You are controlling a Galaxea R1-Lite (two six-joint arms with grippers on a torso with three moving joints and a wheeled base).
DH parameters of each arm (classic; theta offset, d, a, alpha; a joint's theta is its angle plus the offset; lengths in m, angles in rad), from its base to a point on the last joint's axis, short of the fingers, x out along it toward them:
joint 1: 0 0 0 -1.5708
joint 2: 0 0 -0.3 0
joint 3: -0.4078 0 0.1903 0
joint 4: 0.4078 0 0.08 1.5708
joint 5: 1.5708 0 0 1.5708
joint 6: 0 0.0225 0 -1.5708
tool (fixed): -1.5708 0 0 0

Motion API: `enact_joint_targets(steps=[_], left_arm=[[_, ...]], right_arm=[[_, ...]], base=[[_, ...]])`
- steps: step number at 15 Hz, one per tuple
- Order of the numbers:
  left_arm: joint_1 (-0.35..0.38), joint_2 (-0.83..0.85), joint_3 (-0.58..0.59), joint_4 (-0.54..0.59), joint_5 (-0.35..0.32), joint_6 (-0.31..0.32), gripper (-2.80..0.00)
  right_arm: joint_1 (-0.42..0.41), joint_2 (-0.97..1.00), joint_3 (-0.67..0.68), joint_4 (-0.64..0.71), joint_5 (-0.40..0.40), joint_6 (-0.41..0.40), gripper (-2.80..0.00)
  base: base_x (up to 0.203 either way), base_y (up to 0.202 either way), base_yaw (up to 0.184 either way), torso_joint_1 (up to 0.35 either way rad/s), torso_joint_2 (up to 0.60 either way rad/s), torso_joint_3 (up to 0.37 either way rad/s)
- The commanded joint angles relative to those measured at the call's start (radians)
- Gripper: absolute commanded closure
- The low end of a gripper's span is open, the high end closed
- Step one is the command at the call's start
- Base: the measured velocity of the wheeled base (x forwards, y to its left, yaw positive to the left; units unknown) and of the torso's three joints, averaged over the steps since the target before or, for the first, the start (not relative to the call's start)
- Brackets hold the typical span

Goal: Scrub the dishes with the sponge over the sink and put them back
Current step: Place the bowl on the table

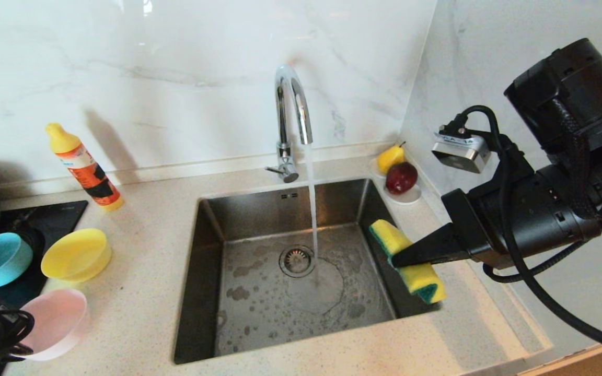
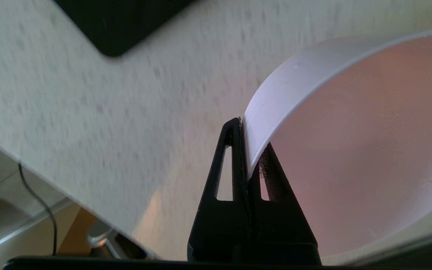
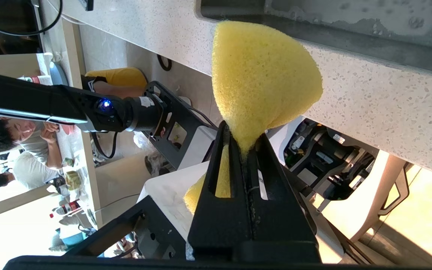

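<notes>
Overhead, the right gripper [image 1: 396, 257] hangs above the sink's [image 1: 290, 209] right rim, pinched tight on the sponge [image 1: 408, 261]. Left of the sink, on the counter [image 1: 144, 292], the left gripper [image 2: 246, 150] is clamped on the pink bowl's [image 2: 351, 150] rim.

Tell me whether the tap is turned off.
No: a stream of water runs from the faucet spout down into the sink, landing beside the drain strainer.

Right end effector [image 1: 400, 257] pinching sponge [image 1: 408, 261] over sink [image 1: 212, 271], faucet [image 1: 290, 120] running
</notes>
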Motion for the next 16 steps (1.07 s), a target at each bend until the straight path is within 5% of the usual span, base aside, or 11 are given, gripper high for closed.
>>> enact_joint_targets(steps=[1, 4, 5, 15, 16], left_arm=[[0.006, 0.04, 0.006, -0.019, 0.0, -0.003, 0.0], [0.008, 0.048, 0.009, -0.027, 0.001, 0.007, 0.0], [0.008, 0.04, 0.006, -0.028, 0.001, 0.007, -2.8], [0.027, -0.162, -0.133, -0.002, -0.035, 0.019, -2.8], [0.027, -0.175, -0.178, 0.016, -0.035, 0.046, 0.0]], right_arm=[[0.001, 0.0, 0.0, 0.003, 0.003, 0.002, 0.0], [0.002, 0.003, -0.001, 0.003, 0.003, 0.002, 0.0], [0.002, 0.002, -0.001, 0.003, 0.003, 0.002, 0.0], [0.001, -0.01, 0.008, 0.003, 0.003, 0.002, 0.0], [0.001, -0.014, 0.008, 0.003, 0.003, 0.002, 0.0]], base=[[0.0, 0.0, 0.0, 0.0, 0.0, 0.0], [0.0, 0.0, 0.0, 0.0, 0.0, 0.0], [0.0, 0.0, 0.0, 0.0, 0.0, 0.0], [0.0, 0.0, 0.0, 0.0, 0.0, 0.0], [0.0, 0.0, 0.0, 0.0, 0.0, 0.0]])
